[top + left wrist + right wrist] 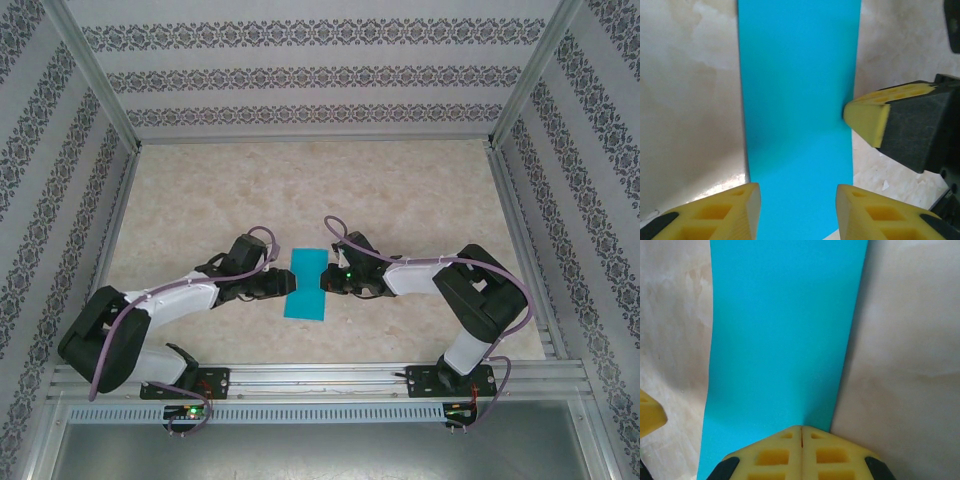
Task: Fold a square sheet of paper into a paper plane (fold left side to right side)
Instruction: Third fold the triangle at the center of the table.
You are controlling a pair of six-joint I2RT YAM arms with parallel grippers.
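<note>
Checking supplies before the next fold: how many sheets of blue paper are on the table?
1. The turquoise paper sheet, a narrow rectangle, lies between the left end effector and the right end effector. Another sheet could be hidden underneath.

Both arms reached inward, elbows out, wrists low and facing; the left claw (797, 200) stood parted, the right claw (801, 432) pressed closed.
</note>
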